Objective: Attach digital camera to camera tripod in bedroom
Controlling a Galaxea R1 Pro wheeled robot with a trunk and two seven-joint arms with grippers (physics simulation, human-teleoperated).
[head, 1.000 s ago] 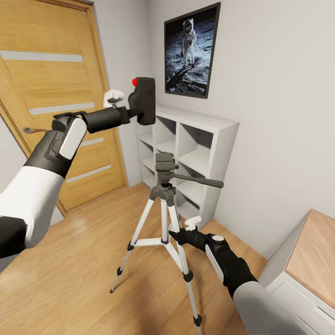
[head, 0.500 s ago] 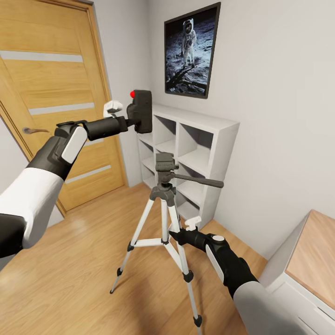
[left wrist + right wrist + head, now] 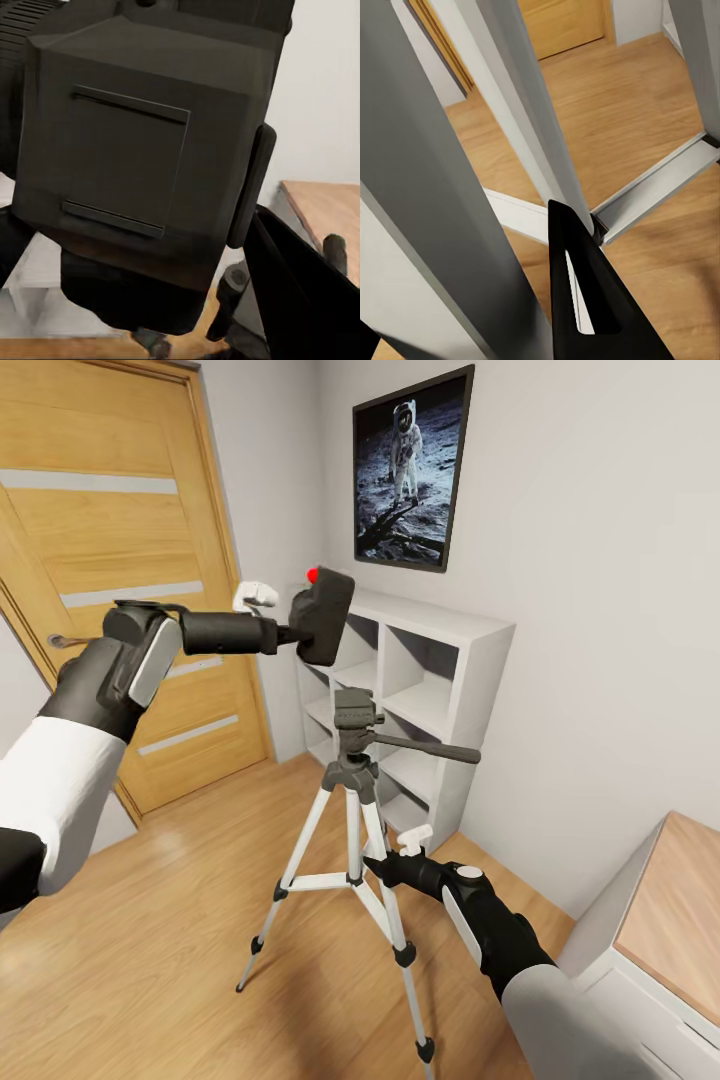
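The digital camera, a black box with a red button on top, hangs tilted in the air above and slightly left of the camera tripod's dark grey head. My left gripper is shut on the camera's side. In the left wrist view the camera is very close, with a finger on each side of it. The camera tripod stands on the wood floor on silver-white legs. Low down, my right gripper is shut on one tripod leg, with a black finger beside it.
A white cube shelf stands against the wall right behind the tripod, under the framed astronaut picture. The wooden door is at the left. A wood-topped desk is at the lower right. The tripod's side handle points right.
My left arm has brought the camera down and to the right, nearer above the tripod head, and tilted it. The right arm and the tripod have not moved.
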